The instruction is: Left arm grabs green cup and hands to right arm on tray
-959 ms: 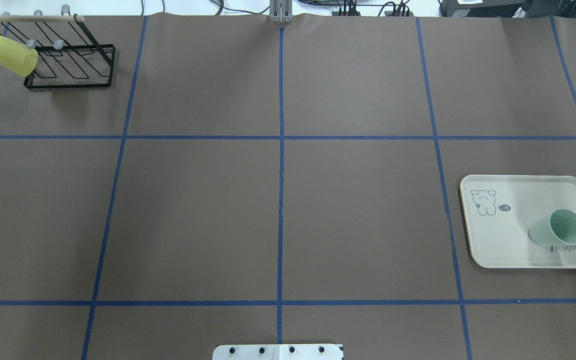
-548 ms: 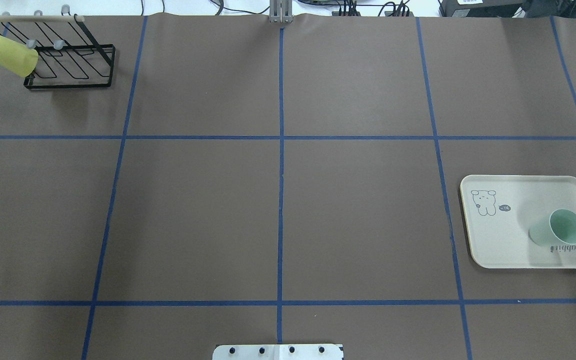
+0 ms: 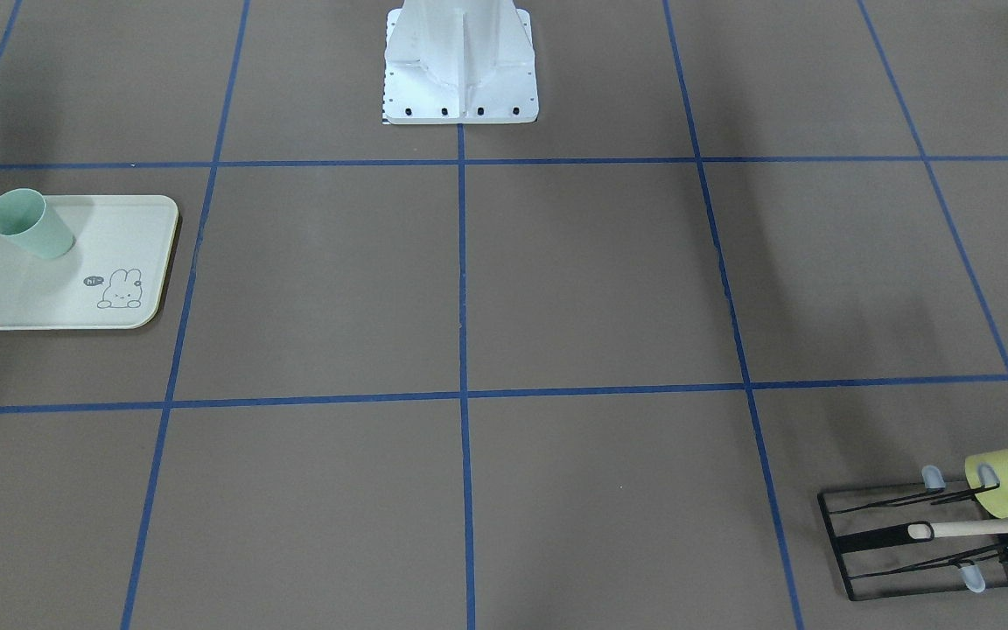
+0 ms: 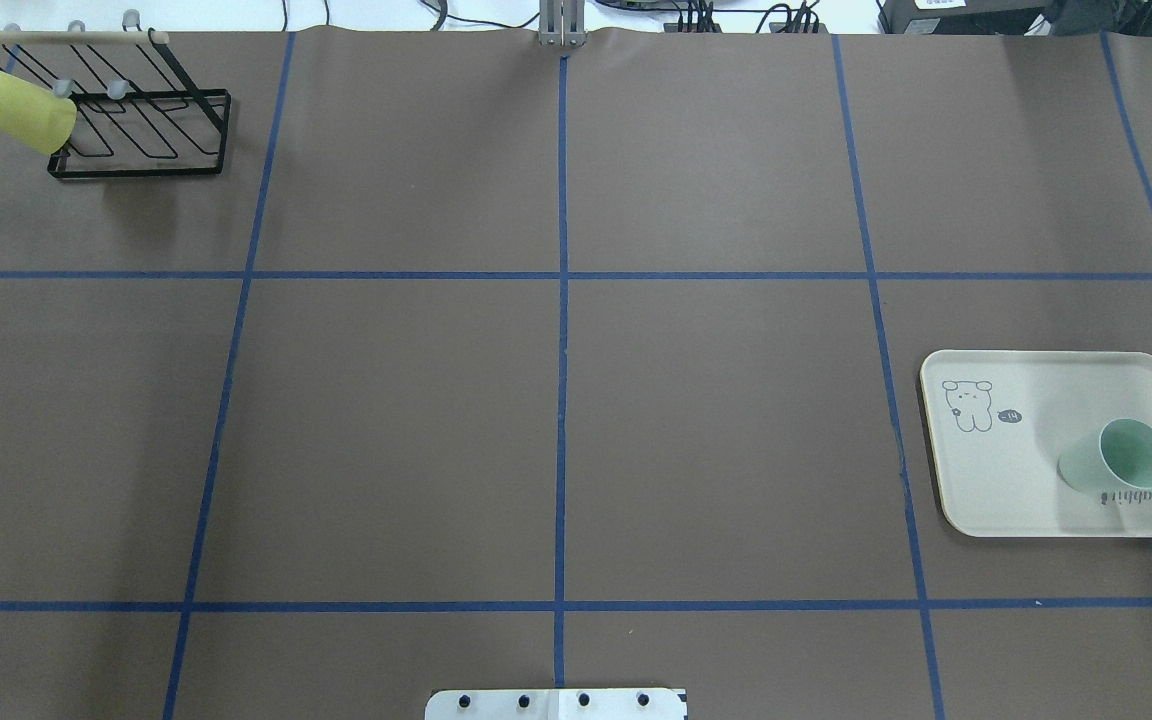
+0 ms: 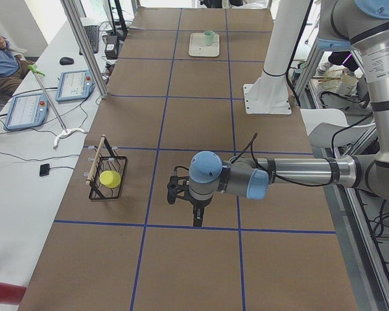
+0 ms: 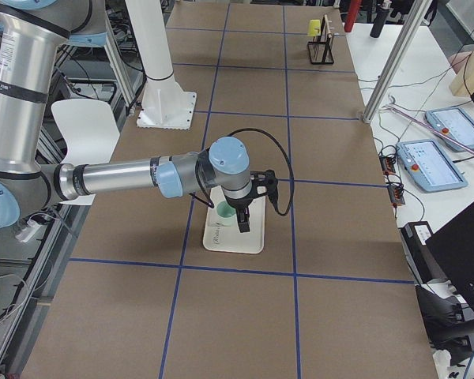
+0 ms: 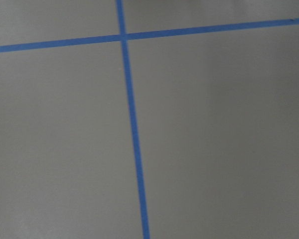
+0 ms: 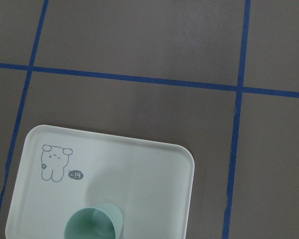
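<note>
The pale mint-green cup (image 4: 1116, 455) stands upright, mouth up, on the cream tray (image 4: 996, 490) at the table's right side. It also shows in the front view (image 3: 30, 225) and the right wrist view (image 8: 93, 225). My right gripper (image 6: 243, 225) shows only in the exterior right view, hanging high over the tray (image 6: 238, 242) next to the cup (image 6: 225, 210); I cannot tell if it is open. My left gripper (image 5: 196, 219) shows only in the exterior left view, pointing down over bare table; I cannot tell if it is open.
A black wire rack (image 4: 146, 130) stands at the far left corner with a yellow-green cup (image 4: 21, 110) hung on one prong. The robot's white base (image 3: 460, 70) is at the near middle edge. Blue tape lines grid the brown table.
</note>
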Available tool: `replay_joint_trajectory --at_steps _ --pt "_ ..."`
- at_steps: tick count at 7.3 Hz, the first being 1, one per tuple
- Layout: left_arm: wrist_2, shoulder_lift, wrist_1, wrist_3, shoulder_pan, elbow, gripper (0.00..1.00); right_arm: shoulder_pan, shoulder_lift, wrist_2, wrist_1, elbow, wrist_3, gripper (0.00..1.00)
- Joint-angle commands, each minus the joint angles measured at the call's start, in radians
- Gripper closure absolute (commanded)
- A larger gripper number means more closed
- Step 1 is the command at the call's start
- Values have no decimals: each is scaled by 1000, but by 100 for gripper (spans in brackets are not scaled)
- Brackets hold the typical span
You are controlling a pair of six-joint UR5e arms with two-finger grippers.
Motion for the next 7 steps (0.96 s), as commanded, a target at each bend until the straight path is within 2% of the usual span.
replay_joint_trajectory --at_steps 1,3,5,7 --pt "-27 -52 125 30 -23 12 0 -23 73 -29 -132 8 -2 0" --pt "-4 -52 122 102 -42 -12 0 3 99 -50 -140 0 -2 0" --pt "6 -33 121 100 -52 -24 0 -46 123 -148 -142 -6 -2 0" --pt "6 -35 131 97 -46 -52 0 -52 133 -135 -174 -26 -1 0"
